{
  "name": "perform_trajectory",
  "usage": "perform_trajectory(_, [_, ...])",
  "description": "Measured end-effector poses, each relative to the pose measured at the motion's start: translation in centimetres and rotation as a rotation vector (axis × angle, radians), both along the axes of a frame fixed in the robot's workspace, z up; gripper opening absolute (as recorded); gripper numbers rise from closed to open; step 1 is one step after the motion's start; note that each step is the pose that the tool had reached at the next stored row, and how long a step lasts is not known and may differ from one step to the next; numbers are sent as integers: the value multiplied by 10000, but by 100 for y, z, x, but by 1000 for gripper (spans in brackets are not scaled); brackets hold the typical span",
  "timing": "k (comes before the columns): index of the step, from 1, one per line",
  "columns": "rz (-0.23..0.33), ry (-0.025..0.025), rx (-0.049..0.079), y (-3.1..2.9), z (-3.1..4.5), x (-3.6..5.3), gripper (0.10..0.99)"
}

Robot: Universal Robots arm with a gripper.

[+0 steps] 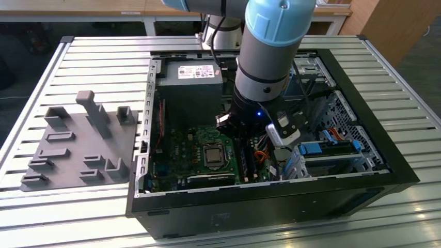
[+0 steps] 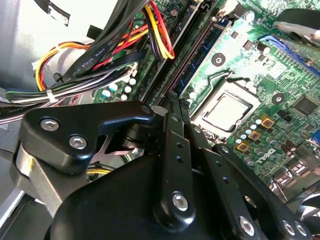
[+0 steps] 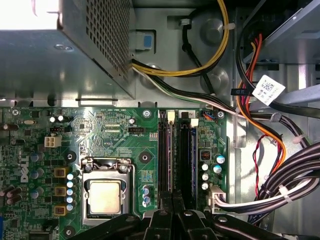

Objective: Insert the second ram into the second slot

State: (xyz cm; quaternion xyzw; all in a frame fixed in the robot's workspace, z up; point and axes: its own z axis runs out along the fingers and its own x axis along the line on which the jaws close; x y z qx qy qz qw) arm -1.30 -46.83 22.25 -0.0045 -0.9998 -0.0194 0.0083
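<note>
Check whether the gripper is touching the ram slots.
Cannot tell. In both wrist views the gripper overlaps the end of the ram slots, but its own links hide whether it meets them.

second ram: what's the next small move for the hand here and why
Probably a short, straight press downward. In the first wrist view the hand sits directly over the second ram, which already stands along its slot beside the other stick. Whether it is fully seated isn't visible.

Cable bundle (image 3: 280, 190) crowds memory slots (image 3: 177, 155); processor side seemingly clear.
</note>
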Motion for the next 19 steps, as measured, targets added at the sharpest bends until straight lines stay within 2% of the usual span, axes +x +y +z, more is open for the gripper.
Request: perform_trajectory(19, [-248, 3, 2, -9, -9, -2, 114])
